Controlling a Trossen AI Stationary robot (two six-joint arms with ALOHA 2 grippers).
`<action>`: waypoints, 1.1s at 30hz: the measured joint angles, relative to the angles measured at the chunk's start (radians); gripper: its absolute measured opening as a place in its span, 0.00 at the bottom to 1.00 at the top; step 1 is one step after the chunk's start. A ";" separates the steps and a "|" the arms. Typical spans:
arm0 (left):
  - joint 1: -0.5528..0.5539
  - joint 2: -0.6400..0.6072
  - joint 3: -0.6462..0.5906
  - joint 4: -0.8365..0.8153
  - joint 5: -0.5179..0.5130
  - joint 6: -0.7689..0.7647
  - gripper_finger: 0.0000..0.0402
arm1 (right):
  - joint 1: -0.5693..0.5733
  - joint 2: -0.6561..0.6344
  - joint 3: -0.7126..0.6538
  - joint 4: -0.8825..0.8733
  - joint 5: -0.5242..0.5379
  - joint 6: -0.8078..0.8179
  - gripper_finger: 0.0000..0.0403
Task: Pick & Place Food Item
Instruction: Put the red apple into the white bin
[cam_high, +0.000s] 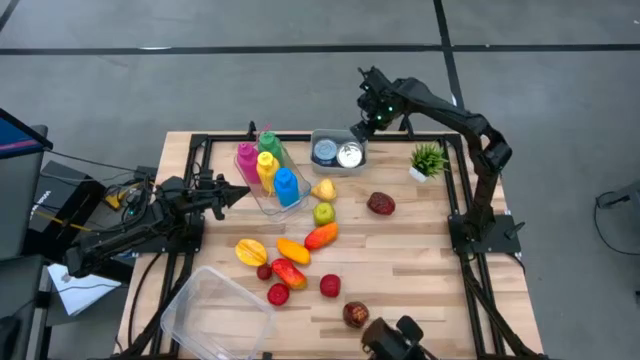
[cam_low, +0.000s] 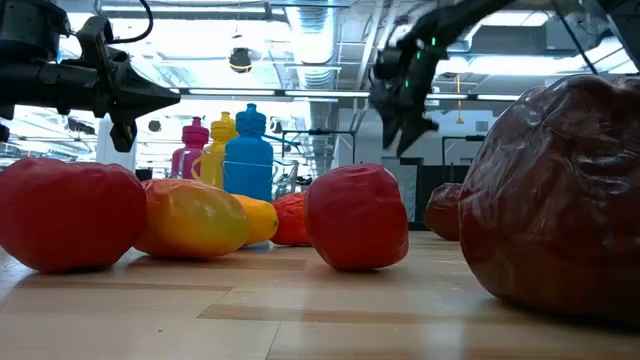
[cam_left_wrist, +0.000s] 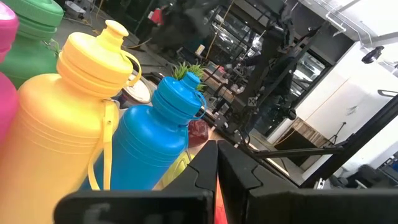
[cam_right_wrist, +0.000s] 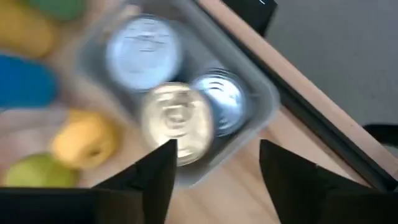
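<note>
A grey bin (cam_high: 337, 152) at the table's far middle holds three tin cans, standing upright on their bases (cam_right_wrist: 177, 121). My right gripper (cam_right_wrist: 214, 155) hangs open above the bin, pointing steeply down, with nothing between its fingers; the high view shows it over the bin's far right corner (cam_high: 362, 130). Toy fruit lies loose on the wooden table: a yellow pear (cam_high: 323, 190), a green apple (cam_high: 323, 212), a dark red fruit (cam_high: 380, 204) and several more nearer the front. My left gripper (cam_high: 240, 193) is shut and level at the left, beside the bottles.
A clear tray with pink, green, yellow and blue bottles (cam_high: 268, 170) stands left of the bin. A small potted plant (cam_high: 428, 160) is at the far right. A clear tub (cam_high: 215, 310) sits at the near left corner. A black frame rims the table.
</note>
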 joint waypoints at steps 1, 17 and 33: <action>0.000 0.000 0.000 0.000 0.000 0.000 0.00 | 0.012 -0.017 0.010 -0.015 -0.001 -0.002 0.56; 0.000 0.000 0.000 0.000 0.000 0.000 0.00 | 0.400 -0.597 -0.247 0.033 0.142 0.164 0.59; 0.000 0.000 0.000 0.000 0.000 0.000 0.00 | 0.755 -0.825 -0.947 0.225 0.291 0.616 0.59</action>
